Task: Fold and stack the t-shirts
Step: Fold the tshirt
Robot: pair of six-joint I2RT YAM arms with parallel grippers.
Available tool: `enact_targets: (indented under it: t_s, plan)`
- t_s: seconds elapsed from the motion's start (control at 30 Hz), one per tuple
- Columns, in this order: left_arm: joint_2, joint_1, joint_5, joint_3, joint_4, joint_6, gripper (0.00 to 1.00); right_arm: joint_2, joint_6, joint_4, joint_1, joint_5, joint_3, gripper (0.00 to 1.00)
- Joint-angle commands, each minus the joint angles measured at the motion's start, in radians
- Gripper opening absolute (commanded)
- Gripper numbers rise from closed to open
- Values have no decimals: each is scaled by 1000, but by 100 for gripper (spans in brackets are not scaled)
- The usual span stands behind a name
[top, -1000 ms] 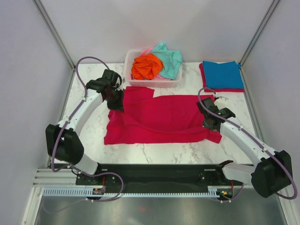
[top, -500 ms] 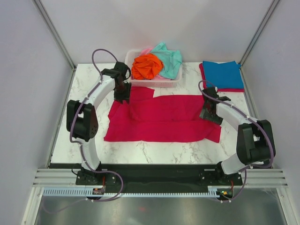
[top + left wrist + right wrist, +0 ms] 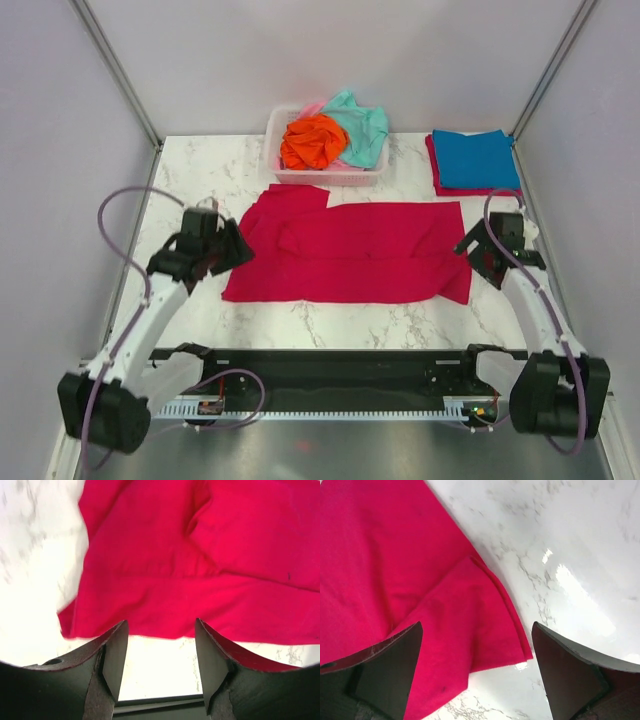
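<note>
lying flat, the crimson t-shirt runs lengthwise left-to-right — across the table.

A crimson red t-shirt lies spread flat and creased across the middle of the desk. An orange t-shirt, a mint-teal t-shirt and a pink t-shirt sit crumpled in the basket behind it. A folded blue t-shirt rests on a folded red t-shirt at the far right corner.
</note>
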Motion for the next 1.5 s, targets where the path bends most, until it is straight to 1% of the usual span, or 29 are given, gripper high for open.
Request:
enact_targets:
  t_s: [0.0,0.07,0.1,0.17,0.2,0.27,0.3,0.37,0.4,0.5,0.57,0.6,0.67,0.7,0.73,0.77,0.8,0.87,1.1,1.17,1.2,1.23,1.3,1.33,1.4,1.47]
  plan:
    - [-195,2,42,-267,193,-267,64,-126,135,30,-61,-149,-162,98]
    - [-315,3,20,-347,216,-331,65,-160,171,37,-71,-163,-218,95]
    - [-340,3,0,-405,219,-348,66,-171,190,43,-75,-169,-242,95]
    - [-404,3,-23,-450,218,-388,66,-198,238,45,-79,-173,-305,89]
    - [-421,3,-32,-488,219,-403,66,-226,253,56,-81,-168,-348,86]
    - [-449,5,-35,-522,238,-432,67,-243,283,76,-85,-153,-382,82]
    - [-461,3,-40,-548,242,-437,67,-246,287,89,-85,-145,-404,78]
    - [-466,5,-47,-562,250,-439,67,-237,289,108,-88,-128,-416,75]
    - [-466,5,-66,-573,248,-440,67,-223,289,119,-88,-124,-421,71]
    - [-473,6,-96,-597,248,-445,66,-212,283,128,-90,-93,-416,65]
    - [-480,6,-110,-610,248,-455,66,-212,280,125,-91,-84,-413,55]
    - [-480,6,-122,-623,251,-460,67,-212,278,128,-93,-78,-411,45]
    - [-478,9,-138,-634,255,-474,72,-214,270,129,-91,-71,-411,35]
    - [-477,11,-145,-645,258,-477,73,-214,267,128,-91,-62,-410,21]
    - [-472,11,-149,-648,267,-479,74,-214,258,126,-93,-56,-408,14]
    - [-463,11,-150,-651,270,-480,74,-214,254,126,-95,-54,-408,10]
    - [-457,11,-162,-656,273,-482,73,-218,249,123,-96,-53,-405,4]
    - [-440,12,-178,-654,279,-483,73,-226,241,120,-95,-48,-402,1]
    - [-394,12,-274,-643,291,-456,72,-224,214,109,-102,-48,-361,0]
    - [-381,14,-290,-643,316,-443,63,-223,192,105,-114,-39,-350,0]
    - [-375,14,-300,-642,327,-439,57,-223,182,108,-119,-36,-343,0]
    - [-359,15,-302,-637,343,-419,37,-221,171,106,-125,-31,-338,0]
    - [-331,15,-331,-598,373,-381,9,-223,145,114,-137,-16,-329,0]
    - [-290,17,-351,-576,374,-344,2,-223,137,125,-139,-16,-327,0]
    - [-253,25,-388,-506,374,-286,2,-226,131,142,-142,8,-316,0]
    - [-248,43,-386,-455,354,-273,2,-226,106,154,-151,33,-298,0]
